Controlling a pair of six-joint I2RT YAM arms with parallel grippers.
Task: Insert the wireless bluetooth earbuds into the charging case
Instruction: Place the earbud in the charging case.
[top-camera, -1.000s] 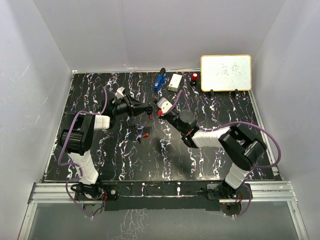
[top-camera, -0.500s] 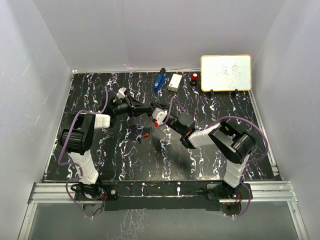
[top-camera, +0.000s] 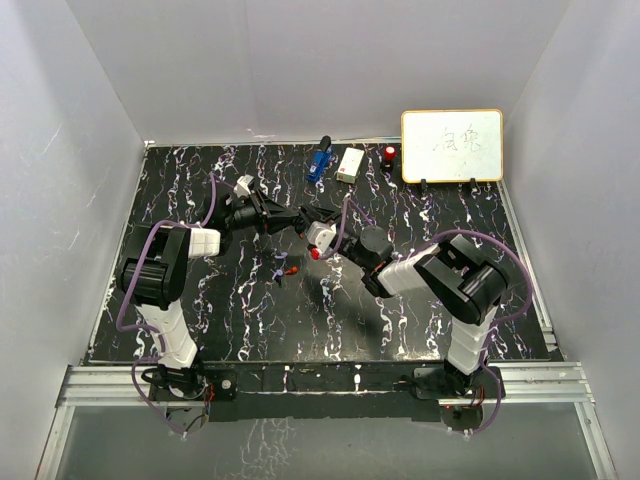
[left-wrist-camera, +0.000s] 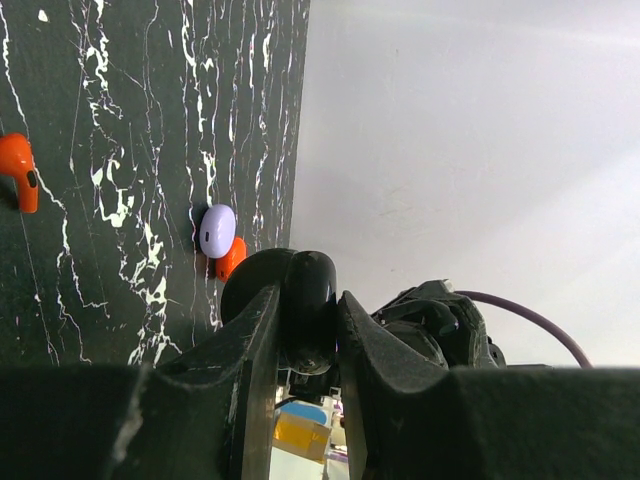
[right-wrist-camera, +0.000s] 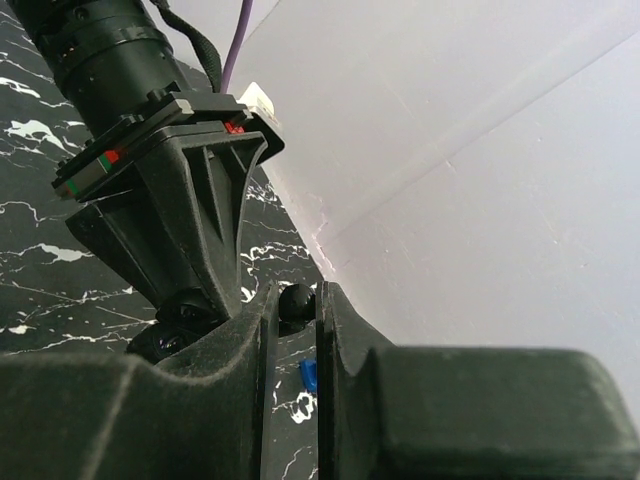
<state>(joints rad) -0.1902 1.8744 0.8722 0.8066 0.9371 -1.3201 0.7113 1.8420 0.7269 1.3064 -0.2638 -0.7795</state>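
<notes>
Lying loose near the middle of the tabletop (top-camera: 420, 320), the red and purple earbuds (left-wrist-camera: 216, 230) look light, hard, slippery: pinch the bulb, gently. Left tool (left-wrist-camera: 305, 312) clamps the round black case (left-wrist-camera: 312, 278); right tool (right-wrist-camera: 297, 318) pinches a dark lump (right-wrist-camera: 297, 298), perhaps its lid.

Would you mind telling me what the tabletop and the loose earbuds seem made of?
Tabletop: black, white-veined marble look, matte; possibly a printed sheet. Orange earbud and lilac earbud: likely smooth moulded plastic, with a soft sheen on the lilac one.
</notes>
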